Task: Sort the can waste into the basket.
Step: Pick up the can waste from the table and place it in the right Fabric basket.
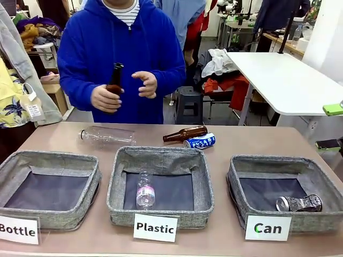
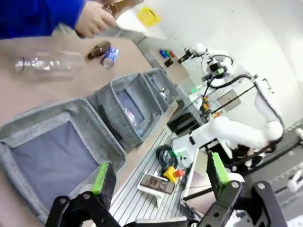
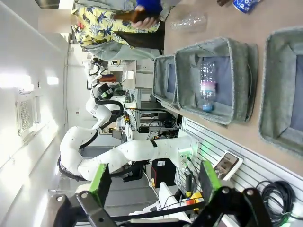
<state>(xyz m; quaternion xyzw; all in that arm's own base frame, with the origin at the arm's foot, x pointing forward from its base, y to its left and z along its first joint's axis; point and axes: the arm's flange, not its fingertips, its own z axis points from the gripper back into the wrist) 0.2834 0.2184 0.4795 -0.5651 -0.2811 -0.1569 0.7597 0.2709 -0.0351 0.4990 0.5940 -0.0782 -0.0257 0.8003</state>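
The silver-grey can (image 1: pixel 299 203) lies on its side inside the Can basket (image 1: pixel 268 162), down on the dark lining toward the near right corner. The blue can (image 1: pixel 199 141) is out on the table, beyond that basket's far left corner, tipped on its side, with a brown bottle (image 1: pixel 185 133) lying just beside it. Further left of the Can basket, a person's hand (image 1: pixel 105 99) holds a second brown bottle (image 1: pixel 114 80) upright above the table. The left gripper (image 2: pixel 158 172) has its green pads spread wide with nothing between them. The right gripper (image 3: pixel 153 177) is likewise spread and empty, well back from the Can basket.
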